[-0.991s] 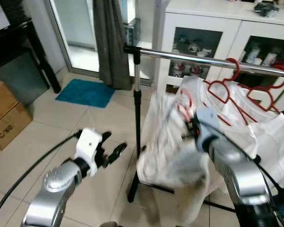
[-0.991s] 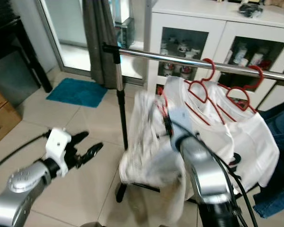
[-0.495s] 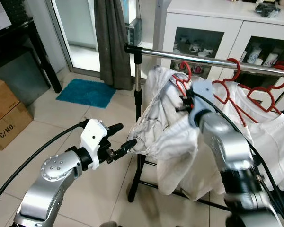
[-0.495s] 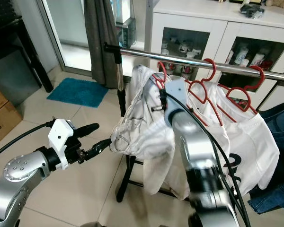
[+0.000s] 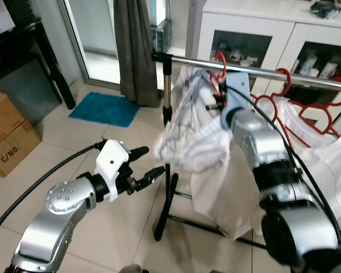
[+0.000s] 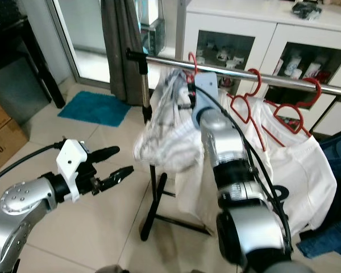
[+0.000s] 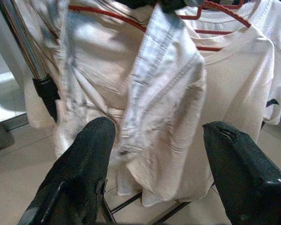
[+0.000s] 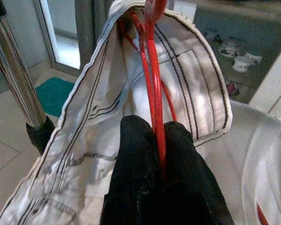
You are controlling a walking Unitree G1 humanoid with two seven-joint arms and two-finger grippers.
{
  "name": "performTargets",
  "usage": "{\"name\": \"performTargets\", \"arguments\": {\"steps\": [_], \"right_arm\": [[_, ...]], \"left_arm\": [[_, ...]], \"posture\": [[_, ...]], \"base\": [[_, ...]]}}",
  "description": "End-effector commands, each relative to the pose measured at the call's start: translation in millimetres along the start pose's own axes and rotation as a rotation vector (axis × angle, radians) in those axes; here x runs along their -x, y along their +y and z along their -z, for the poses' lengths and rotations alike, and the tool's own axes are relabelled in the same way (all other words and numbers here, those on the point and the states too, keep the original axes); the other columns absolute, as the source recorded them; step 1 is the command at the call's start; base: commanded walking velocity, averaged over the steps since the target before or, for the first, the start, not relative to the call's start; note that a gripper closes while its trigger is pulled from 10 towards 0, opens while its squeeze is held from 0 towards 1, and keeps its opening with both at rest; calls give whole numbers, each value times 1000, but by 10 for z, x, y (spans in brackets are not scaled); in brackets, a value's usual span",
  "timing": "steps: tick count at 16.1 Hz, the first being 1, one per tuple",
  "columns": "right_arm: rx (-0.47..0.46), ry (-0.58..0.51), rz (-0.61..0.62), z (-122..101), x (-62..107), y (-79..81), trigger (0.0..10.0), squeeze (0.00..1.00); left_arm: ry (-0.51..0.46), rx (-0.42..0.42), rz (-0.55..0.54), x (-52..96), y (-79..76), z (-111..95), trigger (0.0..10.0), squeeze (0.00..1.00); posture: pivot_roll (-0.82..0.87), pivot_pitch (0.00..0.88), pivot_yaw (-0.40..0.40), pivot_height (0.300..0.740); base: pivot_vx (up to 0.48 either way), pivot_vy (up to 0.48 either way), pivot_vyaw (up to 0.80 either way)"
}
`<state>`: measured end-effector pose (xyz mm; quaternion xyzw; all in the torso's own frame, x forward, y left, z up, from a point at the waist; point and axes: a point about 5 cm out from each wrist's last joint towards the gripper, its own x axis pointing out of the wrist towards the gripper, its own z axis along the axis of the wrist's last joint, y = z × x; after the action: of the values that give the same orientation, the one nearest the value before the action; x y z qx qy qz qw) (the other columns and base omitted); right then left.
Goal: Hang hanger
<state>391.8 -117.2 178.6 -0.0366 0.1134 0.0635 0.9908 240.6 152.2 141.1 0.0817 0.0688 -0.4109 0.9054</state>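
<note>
A white cabinet with glass doors (image 5: 256,34) is seen at the back, and across its front a chrome clothes rail on a black-footed upright stand (image 5: 290,77) is stretched. To the robot's right along the rail, two white T-shirts on red wire hangers (image 5: 324,153) are already hung. Nearer the rail's left end, a crumpled white garment with thin dark stripes (image 5: 187,142) is draped from a red wire hanger (image 8: 152,56), and that hanger is lifted up at the rail, its hook (image 5: 219,61) seen just at the bar; whether the hook is seated over it cannot be told. The silver right arm is stretched up to that spot, and the right gripper (image 8: 158,140) is clenched tight on the red wire, both black fingers pressed either side of it below the collar. Lower down, at the robot's left, the left gripper (image 5: 143,165) is held out level, just beside the garment's bunched lower edge but apart from it; its black fingers (image 7: 84,159) are spread wide with nothing between them. On the pale tiled floor a teal mat (image 5: 105,109) is laid by a grey curtain (image 5: 137,51), and a brown cardboard box (image 5: 8,136) is set at the far left.
</note>
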Motion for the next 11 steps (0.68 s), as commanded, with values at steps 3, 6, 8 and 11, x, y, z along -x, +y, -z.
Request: {"name": "performTargets", "arguments": {"steps": [3,6,8,11], "right_arm": [[-13,-41,-1,-206,-92,56,10000,0],[16,32,4,-164,-165,93,10000,0],[3,107,6,-62,-195,111,10000,0],[-12,185,-15,154,-183,161,10000,0]], "left_arm": [[-2,-4,15,15,-25,-36,10000,0],[9,3,29,14,-40,-26,10000,0],[20,17,44,24,-71,-7,10000,0],[23,27,44,11,-98,19,10000,0]], "posture": [[50,0,3,740],[55,0,2,740],[59,0,-1,740],[73,0,-7,740]], "base": [[0,0,0],[0,0,0],[0,0,0],[0,0,0]]}}
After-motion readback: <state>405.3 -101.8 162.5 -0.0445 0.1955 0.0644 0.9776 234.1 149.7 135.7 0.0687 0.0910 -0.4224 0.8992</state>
